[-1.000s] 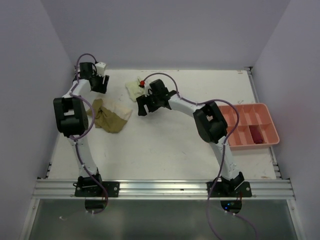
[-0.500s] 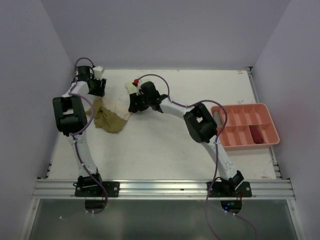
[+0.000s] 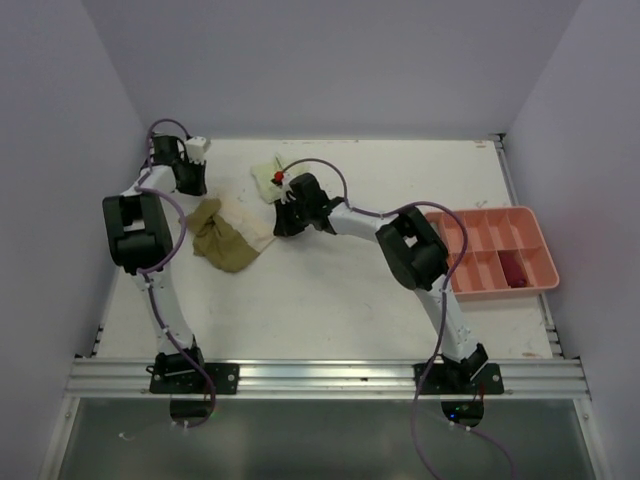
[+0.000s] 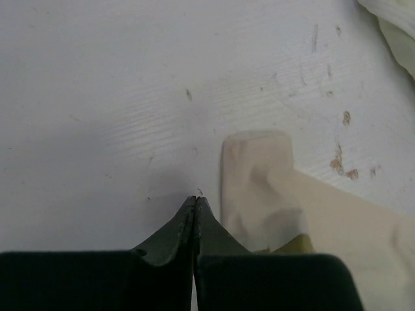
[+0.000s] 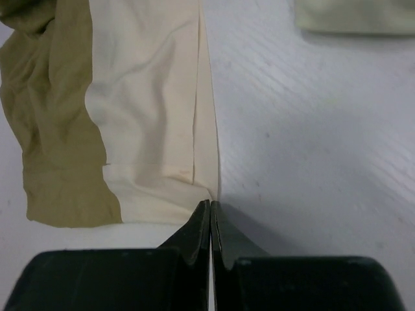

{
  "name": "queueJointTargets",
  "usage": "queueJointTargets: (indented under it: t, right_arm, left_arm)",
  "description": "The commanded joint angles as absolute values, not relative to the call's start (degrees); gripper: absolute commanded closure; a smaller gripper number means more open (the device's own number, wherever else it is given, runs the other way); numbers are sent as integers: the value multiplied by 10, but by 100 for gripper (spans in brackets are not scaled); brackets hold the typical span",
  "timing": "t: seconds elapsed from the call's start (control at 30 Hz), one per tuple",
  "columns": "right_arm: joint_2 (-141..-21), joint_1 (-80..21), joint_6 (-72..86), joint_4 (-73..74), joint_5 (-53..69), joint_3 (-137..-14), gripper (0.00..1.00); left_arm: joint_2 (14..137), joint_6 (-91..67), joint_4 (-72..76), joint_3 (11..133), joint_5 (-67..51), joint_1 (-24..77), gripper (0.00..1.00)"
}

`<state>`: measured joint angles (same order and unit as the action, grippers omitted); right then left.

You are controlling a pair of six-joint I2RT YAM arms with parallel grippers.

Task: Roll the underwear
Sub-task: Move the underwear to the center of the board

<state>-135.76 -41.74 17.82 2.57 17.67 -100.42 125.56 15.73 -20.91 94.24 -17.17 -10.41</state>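
R hand [image 5: 211,206], cream underwear [image 5: 152,97] lengthwise ahead

Left arm [image 3: 162,305] and right arm [image 3: 450,315] are both white tubes with chunky black joint housings, purple cables [image 3: 312,161] looping along them, black base plates [image 3: 195,378]. Right gripper [image 5: 211,203] is matte black wedges, tiny red bit [image 3: 279,180] by it

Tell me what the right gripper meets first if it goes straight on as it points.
The cream underwear: its edge lies just ahead of the right gripper; whether the tips touch it is unclear.
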Motion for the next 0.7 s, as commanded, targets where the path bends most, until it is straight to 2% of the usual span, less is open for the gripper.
queueJointTargets:
  t: [0.0, 0.3, 0.33, 0.4, 0.47, 0.57, 0.67]
  right_arm:
    - [-1248, -388, 125, 51, 180, -948, 100]
    - [-1109, -302, 40, 140, 200, -815, 100]
    - [-1090, -288, 33, 160, 207, -808, 100]
    - [-1078, -277, 7, 179, 207, -791, 100]
    - [-1069, -272, -16, 196, 207, -781, 100]
    - [-1071, -272, -23, 208, 210, -773, 100]
    - [-1068, -268, -20, 210, 213, -766, 100]
  left_arm:
    - [1192, 170, -238, 920, -261, -111, 100]
    - [1026, 232, -293, 752, -438, -108, 100]
    - [1014, 236, -296, 731, -446, -106, 91]
    - [984, 225, -280, 713, -472, -103, 61]
    - [970, 209, -267, 695, -462, -81, 43]
    - [969, 207, -244, 682, -415, -17, 37]
    - [997, 181, -219, 678, -382, 31, 35]
